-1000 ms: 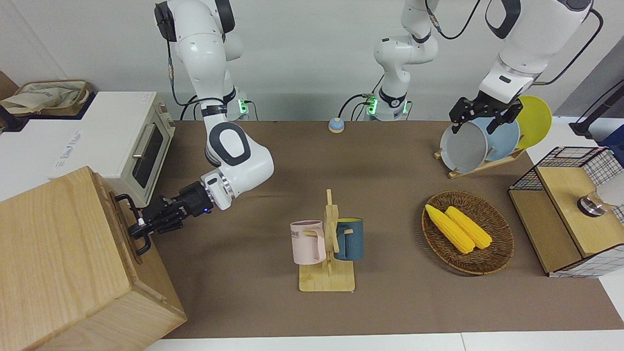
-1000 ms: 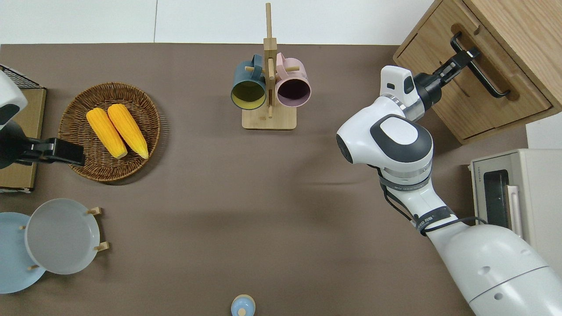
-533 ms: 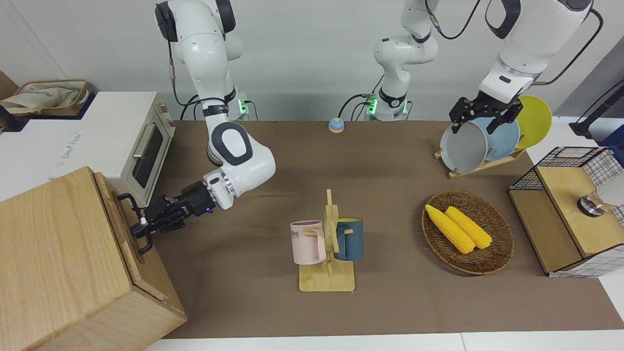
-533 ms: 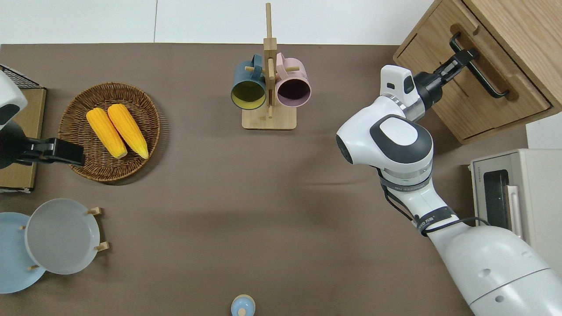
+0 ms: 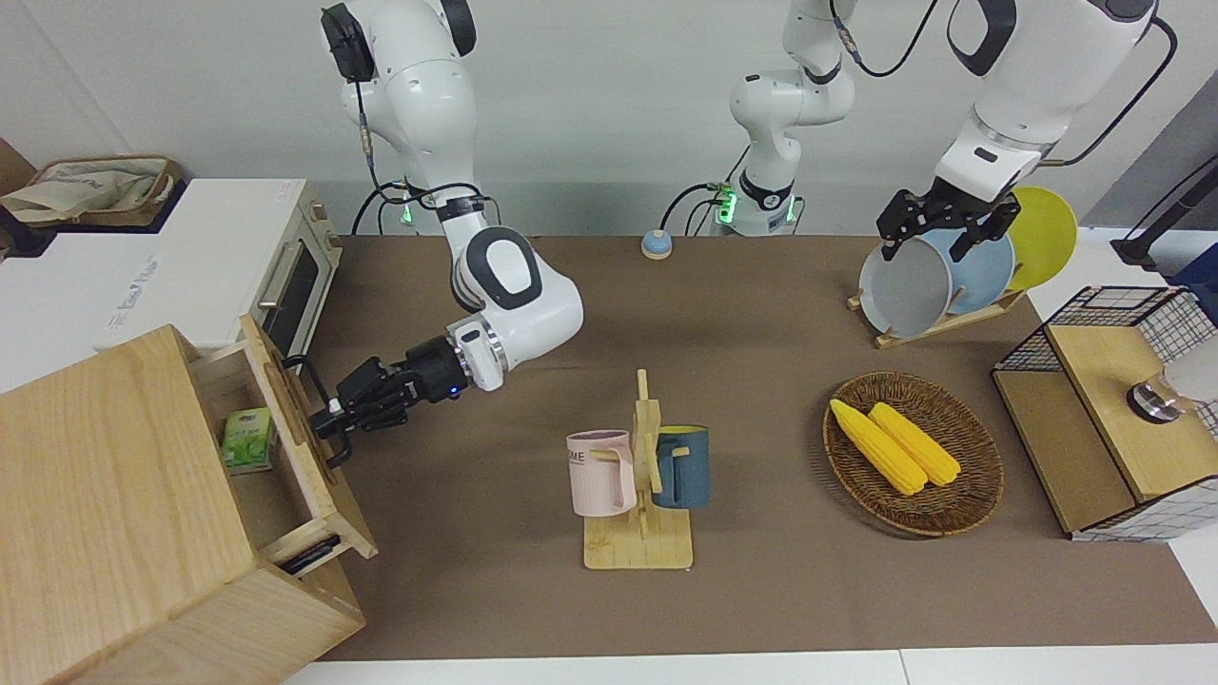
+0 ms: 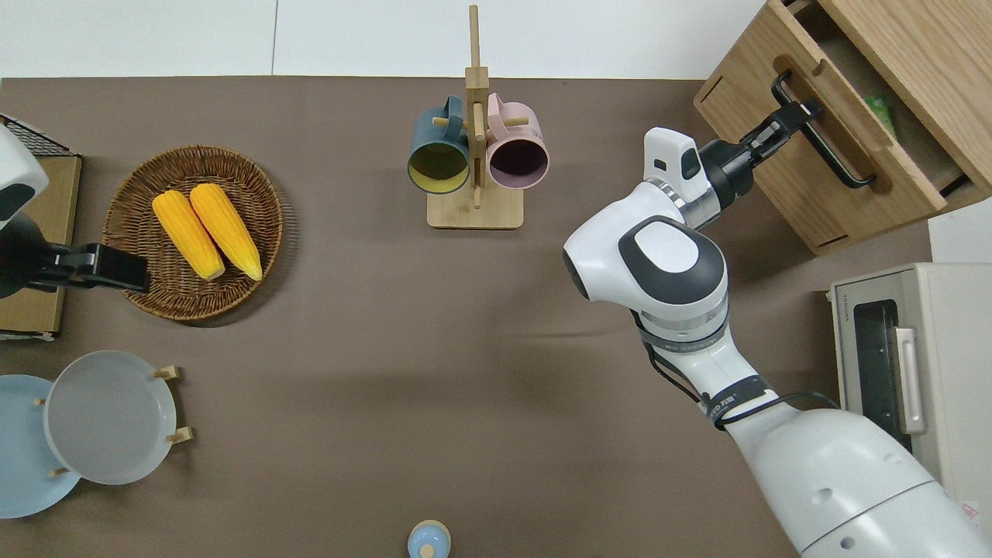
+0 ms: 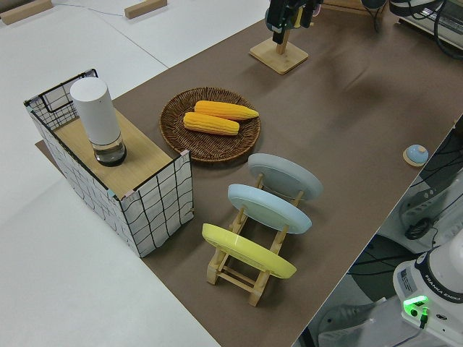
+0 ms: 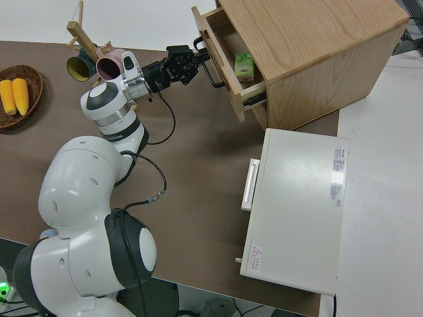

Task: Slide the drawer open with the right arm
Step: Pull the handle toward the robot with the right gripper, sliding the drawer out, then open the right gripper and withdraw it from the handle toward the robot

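Gripping the black metal bar handle (image 5: 322,419), the right arm's black two-finger gripper (image 5: 333,419) is pinched onto it; the wide shallow light-wood drawer (image 5: 285,447) stands partly out of the large pale wooden box (image 5: 105,514) at the bench corner by the right arm's end. Small green carton (image 5: 249,440) lies inside the drawer. Left arm parked; its gripper (image 5: 937,228) fingers, cannot tell.

The drawer (image 5: 285,447) is a wide, shallow one of light wood, with a black bar handle (image 5: 319,419) on its front. It belongs to a large pale wooden box (image 5: 114,514) at the right arm's end of the tabletop. It stands partly pulled out, and a small green carton (image 5: 249,440) lies inside. The right arm (image 5: 495,304) reaches low to it, and its black claw (image 5: 333,411) is closed on the handle.
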Robot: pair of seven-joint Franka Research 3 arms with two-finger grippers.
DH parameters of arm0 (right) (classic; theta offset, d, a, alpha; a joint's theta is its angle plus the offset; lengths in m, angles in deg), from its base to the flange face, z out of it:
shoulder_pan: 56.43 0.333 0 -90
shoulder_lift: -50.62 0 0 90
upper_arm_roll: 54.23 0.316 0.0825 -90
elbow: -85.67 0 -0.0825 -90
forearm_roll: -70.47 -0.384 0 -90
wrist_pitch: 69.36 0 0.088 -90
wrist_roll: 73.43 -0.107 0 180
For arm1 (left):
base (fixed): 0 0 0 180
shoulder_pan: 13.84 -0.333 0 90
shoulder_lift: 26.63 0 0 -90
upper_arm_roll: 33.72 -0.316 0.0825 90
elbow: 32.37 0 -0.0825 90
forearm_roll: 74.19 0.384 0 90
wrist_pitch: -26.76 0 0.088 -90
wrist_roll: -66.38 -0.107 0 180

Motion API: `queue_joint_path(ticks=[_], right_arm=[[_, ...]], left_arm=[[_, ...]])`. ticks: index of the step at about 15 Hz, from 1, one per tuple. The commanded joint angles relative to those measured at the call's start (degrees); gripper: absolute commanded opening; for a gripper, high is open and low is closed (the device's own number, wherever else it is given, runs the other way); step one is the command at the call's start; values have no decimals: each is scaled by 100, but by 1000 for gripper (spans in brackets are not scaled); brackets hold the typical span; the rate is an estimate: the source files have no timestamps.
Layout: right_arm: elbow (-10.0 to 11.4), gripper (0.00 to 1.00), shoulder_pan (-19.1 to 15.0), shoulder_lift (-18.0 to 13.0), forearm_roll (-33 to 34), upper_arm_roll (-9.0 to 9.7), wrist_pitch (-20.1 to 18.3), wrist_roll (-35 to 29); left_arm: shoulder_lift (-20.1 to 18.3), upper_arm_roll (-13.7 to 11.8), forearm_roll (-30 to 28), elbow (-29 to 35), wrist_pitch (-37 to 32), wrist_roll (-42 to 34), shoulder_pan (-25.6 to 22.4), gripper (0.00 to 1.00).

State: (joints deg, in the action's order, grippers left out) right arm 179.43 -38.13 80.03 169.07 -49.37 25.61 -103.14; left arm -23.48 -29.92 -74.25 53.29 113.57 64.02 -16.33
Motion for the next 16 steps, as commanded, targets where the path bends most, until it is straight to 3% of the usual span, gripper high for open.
queue_joint_path(ticks=[1,9,16], right_arm=[[10,0,341,-14,-227,49,-57,202],[-34,0,1246,-14,-878,50,-979,202],[-121,0,1739,-14,-1212,50,-1490,290]], left_arm=[[-25,-2,102,-58,-103,60,39,993],[-25,-2,102,-49,-103,60,39,993],[-25,-2,102,-49,-103,60,39,993]])
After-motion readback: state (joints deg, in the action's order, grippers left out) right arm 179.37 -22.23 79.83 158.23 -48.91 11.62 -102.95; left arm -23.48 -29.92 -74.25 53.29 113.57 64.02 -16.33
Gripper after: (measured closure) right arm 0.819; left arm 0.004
